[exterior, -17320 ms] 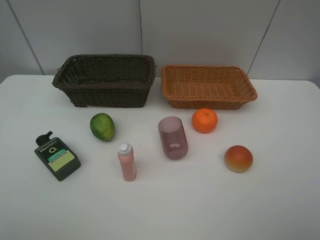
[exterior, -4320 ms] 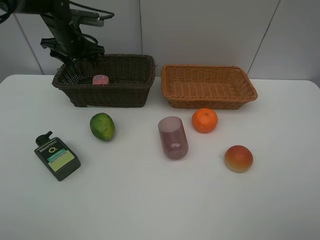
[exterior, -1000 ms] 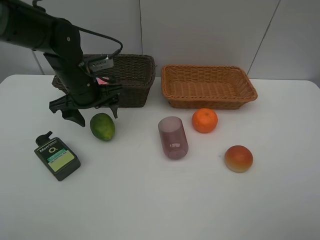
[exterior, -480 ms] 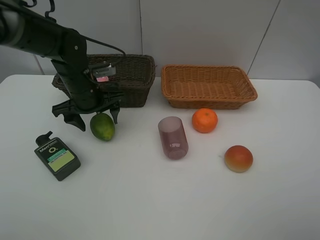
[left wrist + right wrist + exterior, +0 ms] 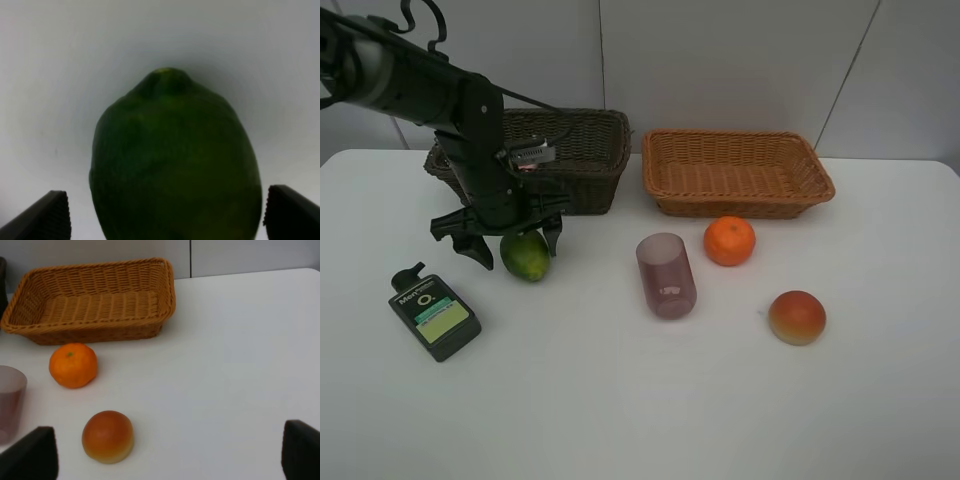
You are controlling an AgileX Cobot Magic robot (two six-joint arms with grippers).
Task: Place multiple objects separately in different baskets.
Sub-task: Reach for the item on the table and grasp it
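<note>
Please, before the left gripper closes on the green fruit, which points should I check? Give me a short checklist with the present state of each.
1. Left gripper open: ok.
2. Green fruit between its fingers: ok, the left wrist view shows one finger on each side.
3. Black bottle clear of the fingers: ok, it lies apart on the table.
4. Room in the dark brown basket: cannot tell, the arm hides part of its inside.
5. Right gripper open and away from the fruit: ok.
</note>
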